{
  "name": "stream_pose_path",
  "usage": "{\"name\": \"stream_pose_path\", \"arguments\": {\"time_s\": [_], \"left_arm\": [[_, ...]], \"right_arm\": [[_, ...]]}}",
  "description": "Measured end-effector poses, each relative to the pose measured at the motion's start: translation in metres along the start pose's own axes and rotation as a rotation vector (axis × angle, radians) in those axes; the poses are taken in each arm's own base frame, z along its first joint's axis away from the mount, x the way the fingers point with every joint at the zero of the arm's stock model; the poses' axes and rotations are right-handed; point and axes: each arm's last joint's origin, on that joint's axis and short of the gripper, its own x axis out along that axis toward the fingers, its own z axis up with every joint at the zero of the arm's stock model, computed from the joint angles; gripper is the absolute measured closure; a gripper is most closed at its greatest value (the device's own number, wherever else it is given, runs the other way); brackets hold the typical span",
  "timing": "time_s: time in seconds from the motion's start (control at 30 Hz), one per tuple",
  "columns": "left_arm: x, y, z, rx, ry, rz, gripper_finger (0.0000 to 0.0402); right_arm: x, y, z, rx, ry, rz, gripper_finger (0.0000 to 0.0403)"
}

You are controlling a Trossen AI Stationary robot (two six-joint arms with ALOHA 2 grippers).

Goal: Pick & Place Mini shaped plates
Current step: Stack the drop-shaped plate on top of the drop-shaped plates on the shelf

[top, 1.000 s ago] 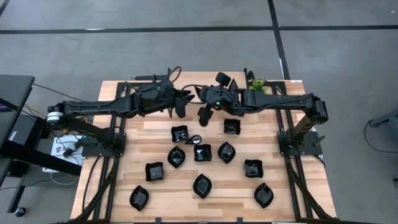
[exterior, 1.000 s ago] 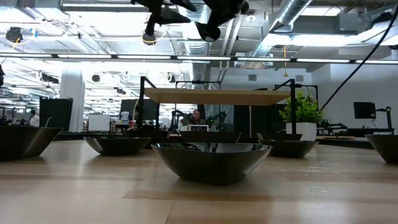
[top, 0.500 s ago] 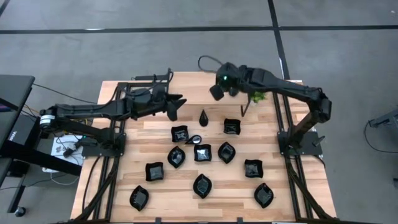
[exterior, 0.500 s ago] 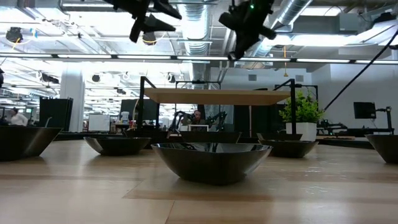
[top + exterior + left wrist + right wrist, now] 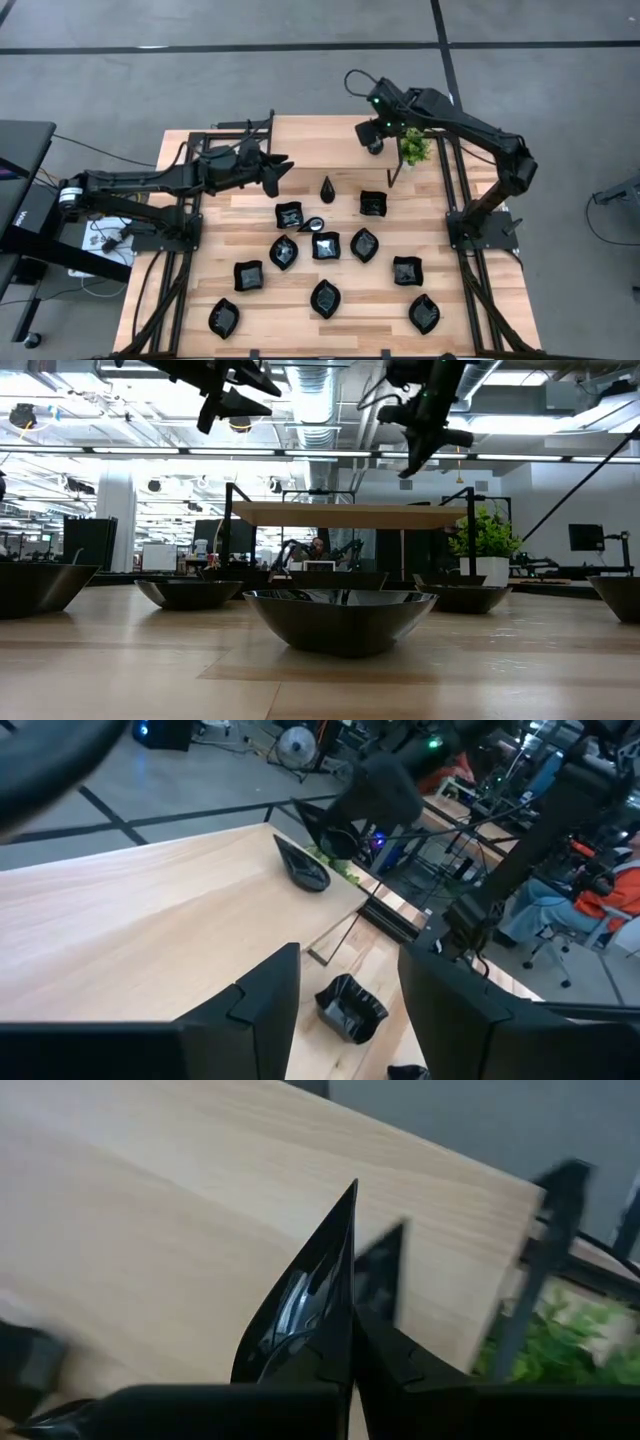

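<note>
From above, you see white lettering on the dark stand (image 5: 18, 215) off the table's left edge, too small to read. Your left gripper (image 5: 275, 172) hovers over the far left-centre of the wooden table (image 5: 190, 290), fingers spread and empty. Your right gripper (image 5: 375, 135) hangs over the far edge, just left of the green plant (image 5: 413, 146). The mini shaped plates (image 5: 326, 245) lie scattered over the middle and near part of the table, all nearer than both grippers. The closest to them are a narrow teardrop plate (image 5: 328, 186), between the two grippers and a little nearer, and a rounded square plate (image 5: 374, 203) near the plant. From table height, a broad black plate (image 5: 340, 618) fills the centre, with others in a row behind it; the left gripper (image 5: 235, 400) and right gripper (image 5: 415, 450) both hang high above them, well clear of the wood, and the plant (image 5: 487, 540) stands at the far right. In the left wrist view, your left gripper (image 5: 350, 960) shows its two fingers wide apart with nothing between them; the square plate (image 5: 352, 1008) lies on the table below the gap, and the teardrop plate (image 5: 303, 870) lies farther off, near the right arm. In the right wrist view, your right gripper (image 5: 345, 1330) is clamped tight on a glossy pointed plate (image 5: 305, 1300), whose tip stands up past the fingers, above bare wood.
</note>
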Motion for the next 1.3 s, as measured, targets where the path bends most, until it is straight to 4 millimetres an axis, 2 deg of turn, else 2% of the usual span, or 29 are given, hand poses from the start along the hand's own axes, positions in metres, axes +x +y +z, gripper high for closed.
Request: {"name": "stream_pose_path", "arguments": {"time_s": [0.17,0.37,0.73,1.3], "left_arm": [[-0.007,0.004,-0.004,0.0,-0.008,0.0,0.023],[-0.012,0.005,-0.002,0.0,-0.033,-0.008,0.0232],[-0.012,0.005,-0.001,0.077,-0.042,-0.009,0.0232],[-0.012,0.004,0.0,0.074,-0.052,-0.013,0.0232]], "right_arm": [[0.003,-0.012,0.005,0.032,0.022,0.017,0.0403],[0.016,-0.025,0.006,0.074,0.072,0.051,0.0403],[0.038,-0.023,-0.002,0.111,0.081,0.072,0.0403],[0.043,-0.024,-0.003,0.127,0.041,0.008,0.0398]]}}
